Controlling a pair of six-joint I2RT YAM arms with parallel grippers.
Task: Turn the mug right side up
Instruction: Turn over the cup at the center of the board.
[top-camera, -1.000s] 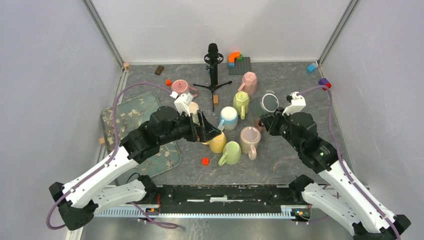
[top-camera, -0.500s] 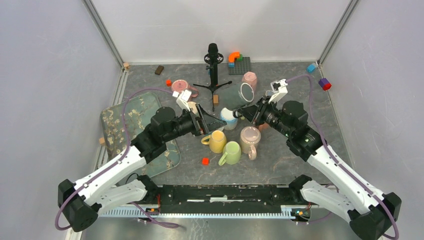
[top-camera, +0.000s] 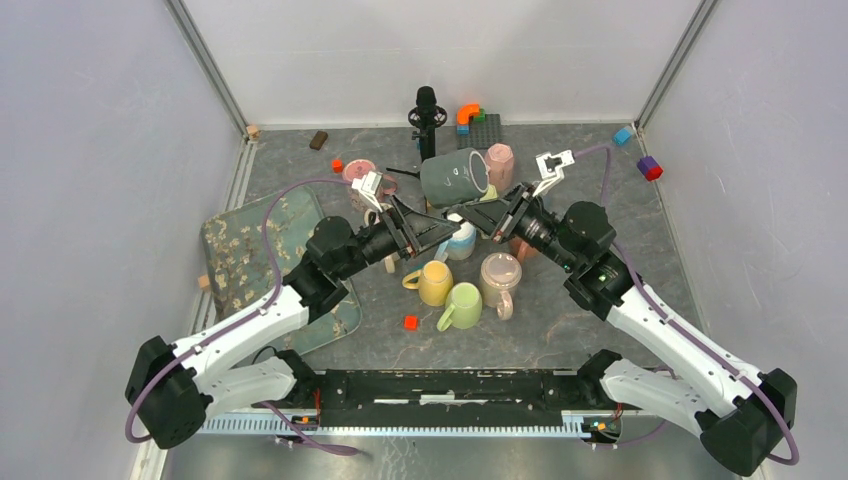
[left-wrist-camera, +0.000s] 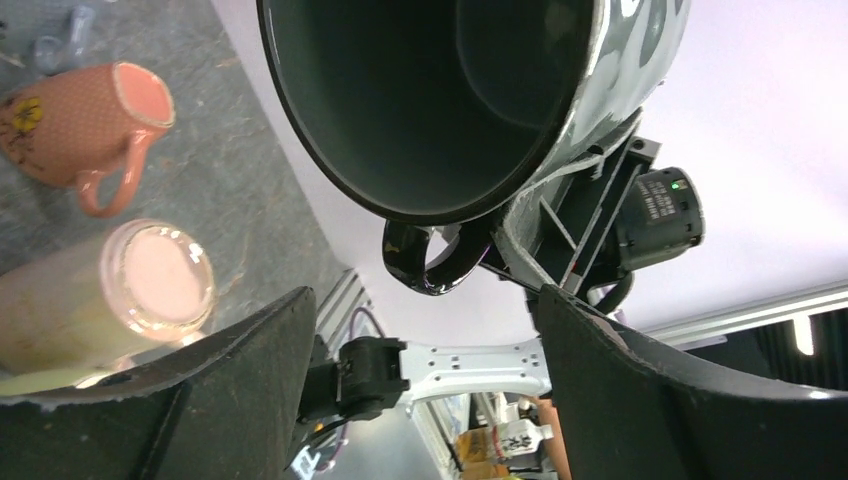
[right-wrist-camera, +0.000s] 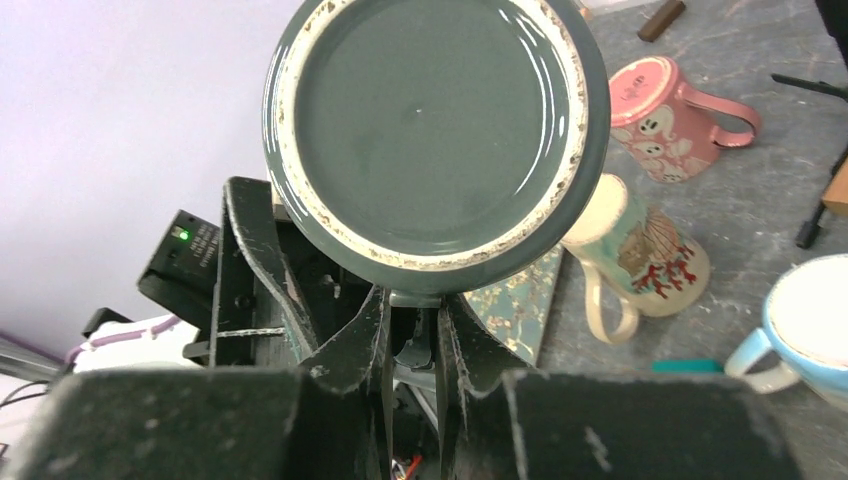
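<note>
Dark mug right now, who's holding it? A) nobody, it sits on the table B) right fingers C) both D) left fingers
B: the right fingers are shut on the handle of the dark mug, which is held in the air, while the left fingers stand wide open.

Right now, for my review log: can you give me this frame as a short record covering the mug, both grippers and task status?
mug: dark green mug, in the air, tipped on its side
mug mouth: faces the left wrist camera
mug base: faces the right wrist camera
right gripper: shut on the mug's handle
left gripper: open, jaws spread on the mug's handle side
below: yellow mug among others
status: not yet set upright
</note>
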